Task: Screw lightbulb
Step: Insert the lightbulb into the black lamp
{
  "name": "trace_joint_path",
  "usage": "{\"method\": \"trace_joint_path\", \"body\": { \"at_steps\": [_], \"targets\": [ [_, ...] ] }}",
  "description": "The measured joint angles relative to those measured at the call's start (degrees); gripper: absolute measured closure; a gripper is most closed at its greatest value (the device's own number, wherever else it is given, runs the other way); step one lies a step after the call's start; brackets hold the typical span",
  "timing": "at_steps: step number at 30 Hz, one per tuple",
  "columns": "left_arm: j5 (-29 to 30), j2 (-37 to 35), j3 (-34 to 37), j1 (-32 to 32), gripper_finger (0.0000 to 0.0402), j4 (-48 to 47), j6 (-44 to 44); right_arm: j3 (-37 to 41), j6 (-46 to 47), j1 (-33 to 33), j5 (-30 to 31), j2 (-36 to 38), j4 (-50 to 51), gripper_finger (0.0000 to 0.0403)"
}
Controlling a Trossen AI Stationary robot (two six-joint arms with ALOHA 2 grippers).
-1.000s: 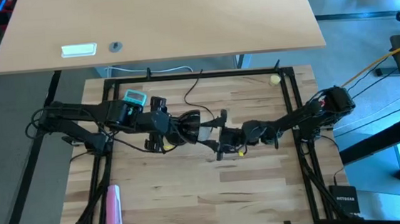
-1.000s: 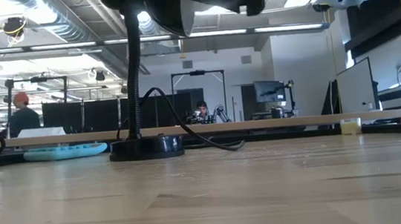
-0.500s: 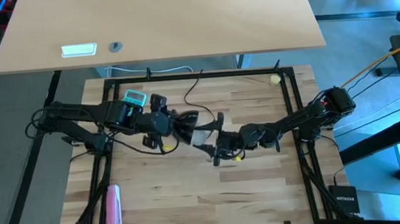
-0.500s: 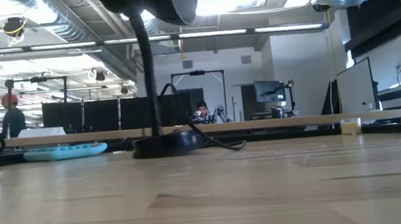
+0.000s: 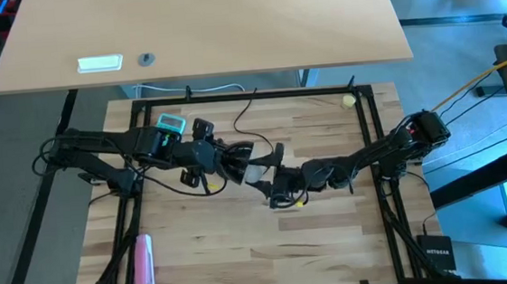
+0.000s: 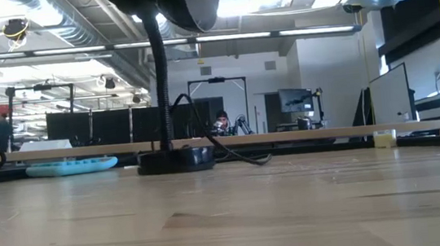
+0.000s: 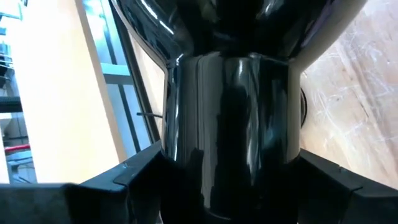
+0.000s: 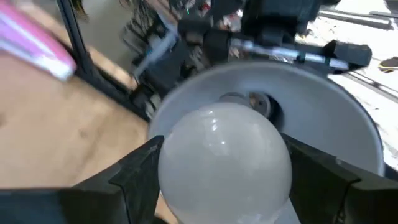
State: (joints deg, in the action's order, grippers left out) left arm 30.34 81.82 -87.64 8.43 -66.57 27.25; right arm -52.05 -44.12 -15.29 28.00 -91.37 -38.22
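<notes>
White frosted glass fills your right wrist view: the lightbulb sits clamped between the right gripper jaws, mid-table, its round end toward the wrist and its hidden screw base aimed left into the lamp shade. Its long axis runs left-right, roughly in line with the socket. Your left gripper clasps the lamp neck, steadying it at the shade's left.

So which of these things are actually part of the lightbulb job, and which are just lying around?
In use:
- lightbulb, held in the right hand
- black lamp, its shade gripped by the left hand

Lying about:
- pink object
- small yellow ball
- teal device
</notes>
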Motion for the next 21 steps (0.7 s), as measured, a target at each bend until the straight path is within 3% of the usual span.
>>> {"method": "trace_joint_path", "body": {
  "at_steps": [3, 13, 21],
  "targets": [
    [-0.6, 0.0, 0.0, 0.0, 0.0135, -0.4, 1.2, 0.0, -2.5, 0.0, 0.9, 0.0, 1.6, 0.0123],
    [-4.7, -0.3, 2.4, -0.3, 0.0154, 1.0, 17.7, 0.1, -0.8, 1.4, -8.3, -0.2, -4.1, 0.0123],
    [-4.3, -0.1, 2.8, -0.7, 0.0152, 3.1, 16.6, 0.1, -0.9, 1.3, -1.1, -0.1, -0.5, 0.0123]
  ]
}}
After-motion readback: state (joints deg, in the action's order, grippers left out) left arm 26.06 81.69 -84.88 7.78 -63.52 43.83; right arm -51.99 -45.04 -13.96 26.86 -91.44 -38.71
